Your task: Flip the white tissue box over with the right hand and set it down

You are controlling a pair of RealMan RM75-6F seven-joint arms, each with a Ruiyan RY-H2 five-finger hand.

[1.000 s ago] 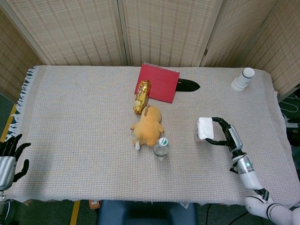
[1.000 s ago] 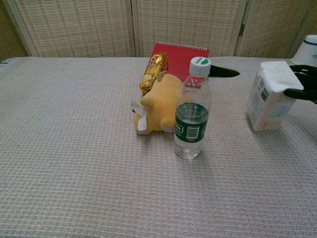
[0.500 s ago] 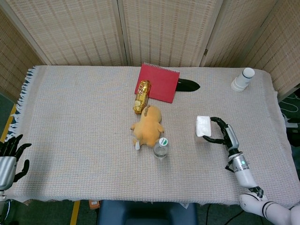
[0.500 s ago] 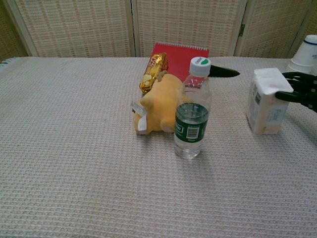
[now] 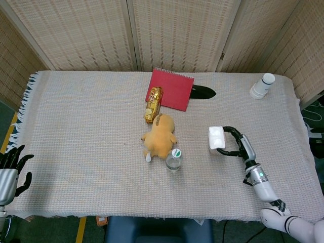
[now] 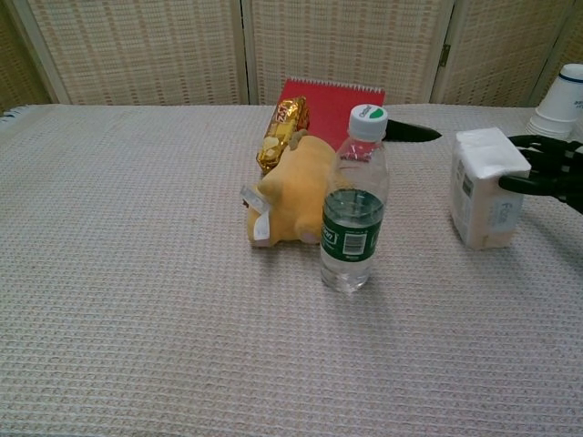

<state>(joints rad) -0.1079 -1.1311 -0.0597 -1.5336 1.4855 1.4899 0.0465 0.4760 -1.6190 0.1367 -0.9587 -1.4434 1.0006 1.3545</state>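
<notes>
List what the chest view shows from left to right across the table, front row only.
Plush toy → water bottle → white tissue box → right hand, its fingers at the box's right side.

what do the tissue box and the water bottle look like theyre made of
Tissue box: probably a soft plastic-wrapped pack, white and slightly glossy, with printed sides and rounded corners. Water bottle: clear plastic, see-through with ridges, a green label and a white cap.
</notes>
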